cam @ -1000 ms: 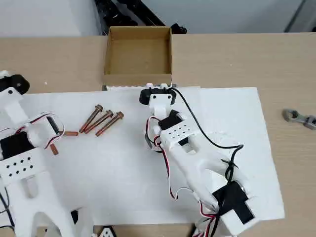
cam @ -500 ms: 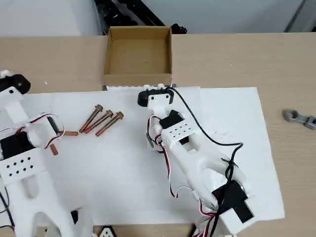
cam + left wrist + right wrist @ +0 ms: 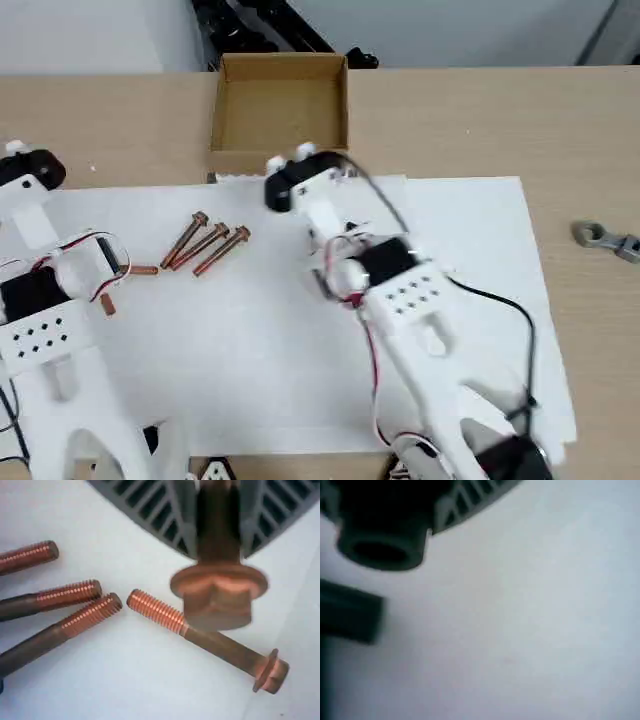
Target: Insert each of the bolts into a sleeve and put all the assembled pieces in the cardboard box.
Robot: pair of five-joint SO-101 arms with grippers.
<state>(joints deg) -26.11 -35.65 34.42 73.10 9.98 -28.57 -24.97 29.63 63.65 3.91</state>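
Left wrist view puts my left gripper (image 3: pixel 217 515) nearest. Its grey ribbed jaws are closed on the shank of the held bolt (image 3: pixel 217 597), whose flanged head hangs free below them. I grip the shank rather than the head, I judge, so the bolt stays straight for pushing into a sleeve. The threaded end is hidden behind the jaws, so I cannot say how much sticks out. Just beneath, the loose bolt (image 3: pixel 210 642) lies flat on the white sheet (image 3: pixel 150 695). Beside it the threaded tips of the three bolts (image 3: pixel 70 592) lie close together and nearly parallel, handy for taking one at a time.

On my other side, the right gripper (image 3: pixel 390 520) is clamped on a black sleeve (image 3: pixel 382 547), whose open mouth pokes clear of the jaws. That leaves the bore free to receive a bolt. A second sleeve (image 3: pixel 350 617), as I take the dark block to be, lies on the sheet near it.

From the high view my two arms are well apart, with the three bolts between them, so bolt and sleeve have not met. The next move, I think, calls for bringing them together and lining thread up with bore, where a small tilt could jam the fit. Farthest off, the cardboard box (image 3: pixel 280 155) sits on the table (image 3: pixel 560 120) just beyond the sheet's far edge, open side up. I see no assembled piece in it, so I judge the task to be at an early stage.
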